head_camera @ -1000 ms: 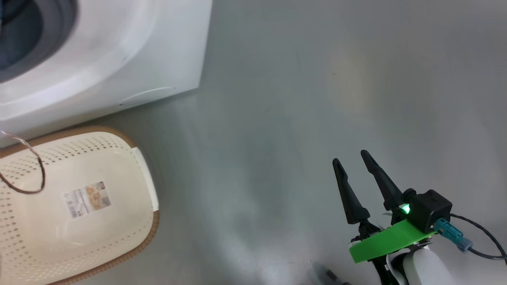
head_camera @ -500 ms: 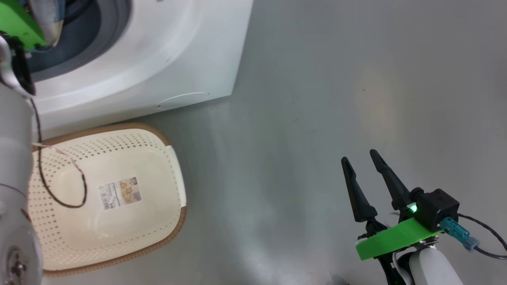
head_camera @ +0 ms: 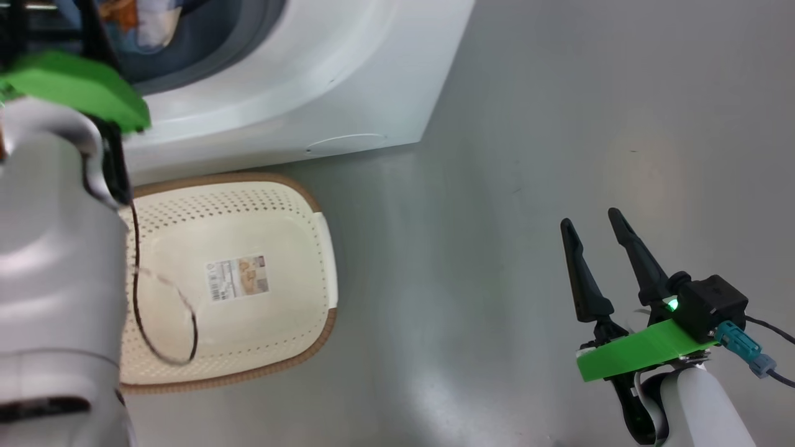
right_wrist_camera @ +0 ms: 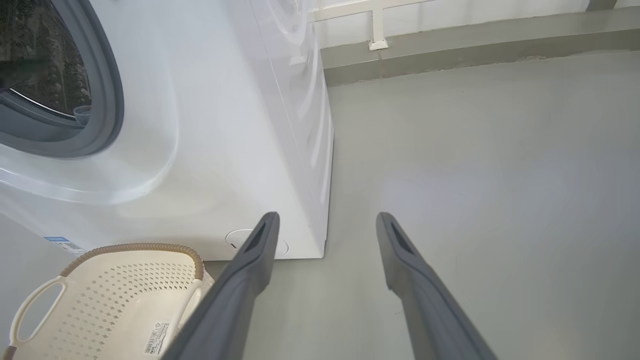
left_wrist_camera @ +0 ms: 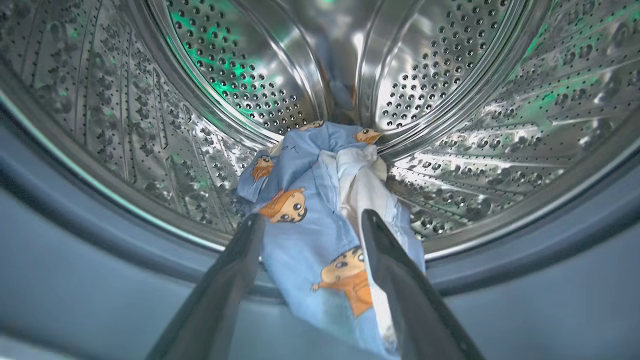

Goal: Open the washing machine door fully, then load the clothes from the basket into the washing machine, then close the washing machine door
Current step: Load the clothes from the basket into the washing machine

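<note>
Left pincer point(left_wrist_camera: 311, 216) gapes over the clothes point(left_wrist_camera: 300, 165) (seemingly loose); right pincer point(head_camera: 589, 217) spread, empty.

Underfoot, the smooth grey-green painted floor point(head_camera: 528, 155) has a dull sheen. A soft pale patch of reflected light point(head_camera: 646, 167) sits on it towards the far right, and a brighter whitish glare point(head_camera: 435, 397) lies closer in. A few tiny dark specks point(head_camera: 633, 151) mark the surface. In the right wrist view the floor stretches back to a low grey concrete kerb point(right_wrist_camera: 475, 47) that runs along the foot of a white wall point(right_wrist_camera: 475, 12). On that wall a thin white horizontal rail point(right_wrist_camera: 345, 10) meets a short white upright point(right_wrist_camera: 377, 22), and the upright ends in a small white bracket point(right_wrist_camera: 378, 45) at the top of the kerb.
</note>
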Controlling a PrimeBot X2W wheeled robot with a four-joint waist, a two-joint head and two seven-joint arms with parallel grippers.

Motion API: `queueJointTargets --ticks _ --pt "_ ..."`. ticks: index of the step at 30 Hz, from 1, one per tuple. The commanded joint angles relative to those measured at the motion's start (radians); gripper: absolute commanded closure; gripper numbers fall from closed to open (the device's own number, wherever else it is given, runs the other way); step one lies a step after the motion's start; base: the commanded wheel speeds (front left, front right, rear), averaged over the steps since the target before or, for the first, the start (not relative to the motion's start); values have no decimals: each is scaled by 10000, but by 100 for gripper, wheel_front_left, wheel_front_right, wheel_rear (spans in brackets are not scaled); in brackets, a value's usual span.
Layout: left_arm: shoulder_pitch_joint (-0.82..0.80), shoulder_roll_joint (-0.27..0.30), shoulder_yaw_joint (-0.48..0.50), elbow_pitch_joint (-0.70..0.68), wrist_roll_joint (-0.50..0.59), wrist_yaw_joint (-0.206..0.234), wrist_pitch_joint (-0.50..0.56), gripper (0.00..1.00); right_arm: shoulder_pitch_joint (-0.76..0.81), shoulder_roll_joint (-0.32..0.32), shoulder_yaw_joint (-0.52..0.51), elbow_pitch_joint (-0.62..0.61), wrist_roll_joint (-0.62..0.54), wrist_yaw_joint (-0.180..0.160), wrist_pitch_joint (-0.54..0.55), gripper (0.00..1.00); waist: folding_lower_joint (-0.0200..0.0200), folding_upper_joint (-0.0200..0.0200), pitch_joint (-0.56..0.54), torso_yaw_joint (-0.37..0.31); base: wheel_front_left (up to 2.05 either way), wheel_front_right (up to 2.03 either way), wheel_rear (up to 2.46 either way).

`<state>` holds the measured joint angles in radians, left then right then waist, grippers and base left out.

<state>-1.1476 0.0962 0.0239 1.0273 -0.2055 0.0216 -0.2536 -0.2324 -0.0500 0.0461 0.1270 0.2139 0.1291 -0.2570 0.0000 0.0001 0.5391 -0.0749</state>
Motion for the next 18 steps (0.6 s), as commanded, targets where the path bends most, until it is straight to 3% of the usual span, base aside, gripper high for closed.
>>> queueJointTargets --ticks 1,18 --pt "368 367 82 -387 20 -73 -80 0 -43 -3 168 -255 -186 16 -48 0 0 -1 52 253 0 0 0" --pt "4747 -222 -428 -4846 -276 -433 211 0 51 -4 11 -265 -284 16 -48 0 0 -1 -72 733 0 0 0"
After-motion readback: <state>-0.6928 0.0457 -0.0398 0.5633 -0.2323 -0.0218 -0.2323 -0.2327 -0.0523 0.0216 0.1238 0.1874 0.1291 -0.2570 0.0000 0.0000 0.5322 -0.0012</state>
